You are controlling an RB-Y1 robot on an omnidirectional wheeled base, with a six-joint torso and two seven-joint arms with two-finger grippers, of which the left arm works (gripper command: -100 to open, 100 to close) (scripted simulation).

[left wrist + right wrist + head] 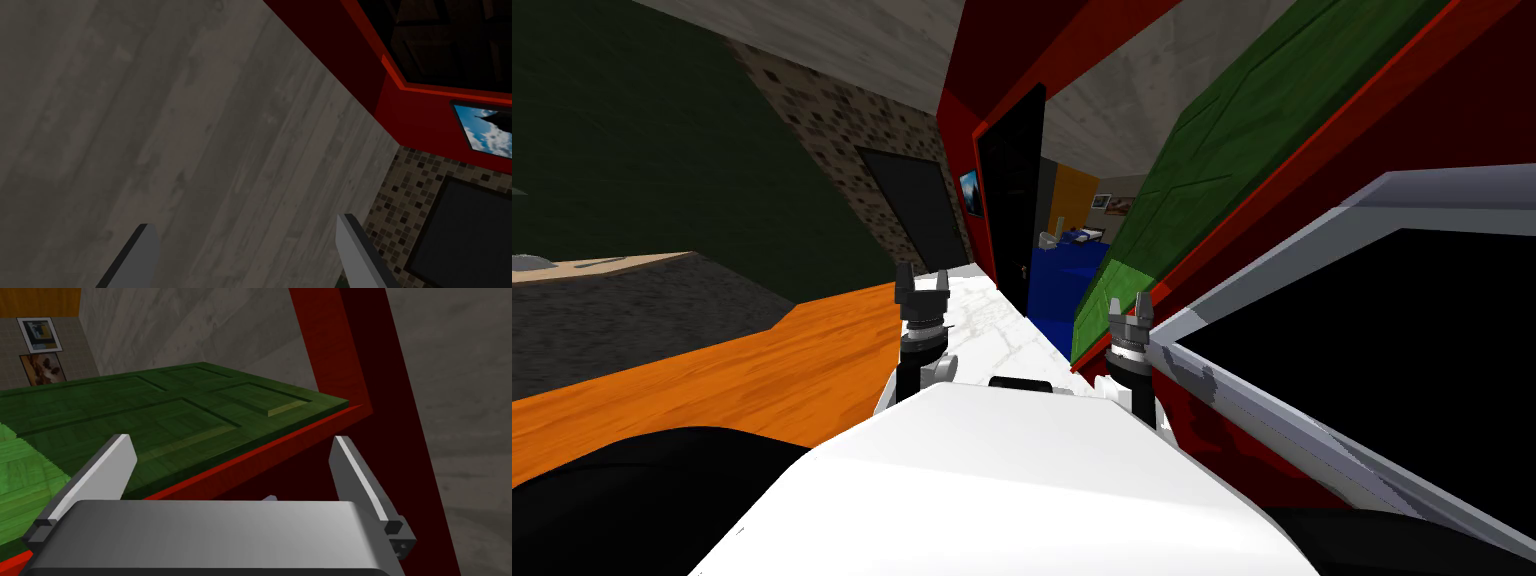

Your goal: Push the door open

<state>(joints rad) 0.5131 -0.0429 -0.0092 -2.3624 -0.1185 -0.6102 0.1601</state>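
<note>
Green panelled door (150,413) upright, ajar in its red frame (325,363), your right pincer (230,438) spread wide, empty, near its face, left pincer (245,227) likewise released.

The green door (150,413) ahead of the right gripper (230,440) shows matt wood grain. The floor (1002,330) beside that hand looks like white veined marble, then orange wood boards (762,370).

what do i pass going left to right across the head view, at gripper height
orange wooden floor → left gripper → white marbled floor strip → right gripper → grey-framed black panel
</note>
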